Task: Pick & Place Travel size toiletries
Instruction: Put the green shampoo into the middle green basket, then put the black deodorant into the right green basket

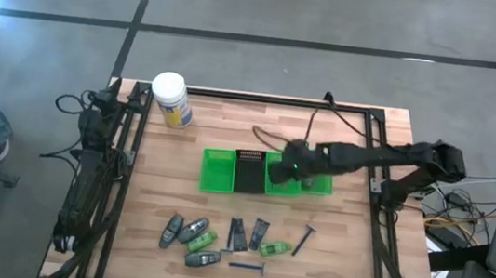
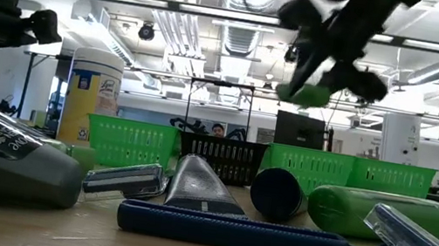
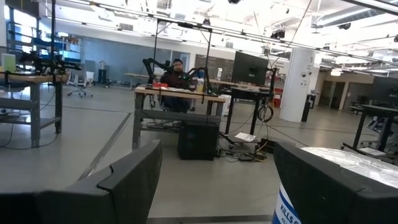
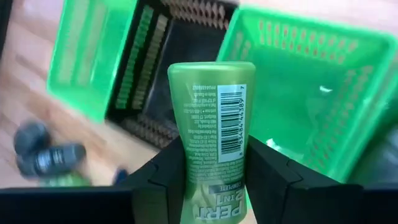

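Note:
A bright green mini bottle [image 4: 213, 124] sits in my right gripper [image 4: 214, 155], which hangs over the green four-compartment tray [image 1: 218, 171] at the middle of the table. In the low view the gripper [image 2: 329, 56] and bottle [image 2: 304, 92] are well above the tray. Other toiletries lie flat on the near half of the table: grey tubes [image 1: 172, 231], green bottles [image 1: 275, 248], dark packets [image 1: 237, 233] and razors [image 1: 247, 266]. My left gripper [image 3: 217, 180] is open and waits at the table's far left corner. My right gripper pinches the green bottle across its body, near the end bearing the brand print [image 4: 214, 186], one finger [image 4: 158, 180] on each narrow side. The bottle is lifted clear of everything. Its other end [image 4: 211, 71] sticks out past the fingertips over the tray.
The big white jar with a yellow label [image 1: 170, 99] stands at the far left, close to the left gripper. One tray compartment is black [image 1: 250, 172]. Black frame rails [image 1: 378, 229] run along the table's sides. A person sits at a desk [image 3: 177, 71] in the room beyond.

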Available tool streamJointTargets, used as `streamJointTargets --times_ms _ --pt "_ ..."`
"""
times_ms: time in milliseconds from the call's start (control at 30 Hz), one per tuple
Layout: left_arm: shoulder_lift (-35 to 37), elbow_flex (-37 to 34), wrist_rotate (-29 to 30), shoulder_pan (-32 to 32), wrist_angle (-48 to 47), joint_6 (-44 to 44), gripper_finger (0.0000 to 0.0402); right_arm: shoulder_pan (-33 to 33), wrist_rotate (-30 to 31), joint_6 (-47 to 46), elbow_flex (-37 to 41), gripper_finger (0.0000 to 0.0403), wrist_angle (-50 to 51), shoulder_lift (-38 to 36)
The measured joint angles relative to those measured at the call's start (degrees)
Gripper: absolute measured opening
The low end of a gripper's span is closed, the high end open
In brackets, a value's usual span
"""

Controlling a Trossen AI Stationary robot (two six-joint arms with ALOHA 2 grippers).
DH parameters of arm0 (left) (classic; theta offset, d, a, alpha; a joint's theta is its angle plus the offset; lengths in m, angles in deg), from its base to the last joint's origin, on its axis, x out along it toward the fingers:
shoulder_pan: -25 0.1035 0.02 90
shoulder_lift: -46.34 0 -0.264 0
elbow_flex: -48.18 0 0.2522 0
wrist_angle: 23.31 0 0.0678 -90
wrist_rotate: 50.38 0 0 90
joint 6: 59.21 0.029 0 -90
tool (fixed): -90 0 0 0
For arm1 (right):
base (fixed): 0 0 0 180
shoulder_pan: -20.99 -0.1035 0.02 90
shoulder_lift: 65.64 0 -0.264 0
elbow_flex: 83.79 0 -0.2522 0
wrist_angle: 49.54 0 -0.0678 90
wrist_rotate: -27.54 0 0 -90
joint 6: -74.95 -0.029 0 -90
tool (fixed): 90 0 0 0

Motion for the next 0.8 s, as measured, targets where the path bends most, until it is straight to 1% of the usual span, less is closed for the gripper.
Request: streamJointTargets --times_ms 67,167,267,367,433,467,533,600,633,700,733,800 --pt "0.0 -0.02 0.06 0.0 0.0 1.22 0.0314 1.73 -1.27 -0.22 -0.79 0.0145 -1.03 2.05" --pt "0.0 0.01 2.47 0.02 0.02 14.32 0.0314 2.96 -3.26 -0.02 -1.17 0.0173 -0.28 5.27" --pt "-0.02 0.13 3.79 0.02 0.04 24.25 0.0314 3.4 -5.44 -0.38 -1.97 0.0203 0.77 7.07" --pt "-0.05 0.26 9.92 0.02 0.11 29.39 0.0314 3.34 -4.0 -1.58 -1.79 0.0228 1.94 7.81" --pt "-0.14 0.25 12.03 0.04 0.75 29.27 0.0314 3.47 -1.7 -3.07 -1.79 0.0242 1.86 8.05" --pt "-0.14 0.23 12.19 0.04 1.37 27.31 0.0314 3.73 -1.24 -3.15 -1.77 0.0248 1.87 7.84" --pt "-0.15 0.22 10.75 0.04 1.55 19.9 0.0314 4.22 -0.87 -2.84 -1.79 0.0261 1.73 7.44" --pt "-0.29 0.31 9.37 0.02 1.49 7.98 0.0314 4.56 -0.72 -2.48 -1.79 0.0272 1.89 7.02" --pt "-0.3 0.46 7.71 0.04 1.34 0.44 0.0314 4.67 -0.73 -2.49 -1.79 0.0277 1.87 6.89" --pt "-0.28 1.02 2.11 0.02 2.06 -15.53 0.0314 4.86 -0.89 -2.43 -1.79 0.0285 2.04 6.39" --pt "-0.29 1.42 0.6 0.02 2.9 -22.07 0.0314 4.97 -0.93 -2.41 -1.79 0.0289 2.08 6.24" --pt "-0.46 2.19 -1.47 0.02 4.93 -30.24 0.0314 5.13 -0.89 -2.26 -1.79 0.0295 2.14 6.09"
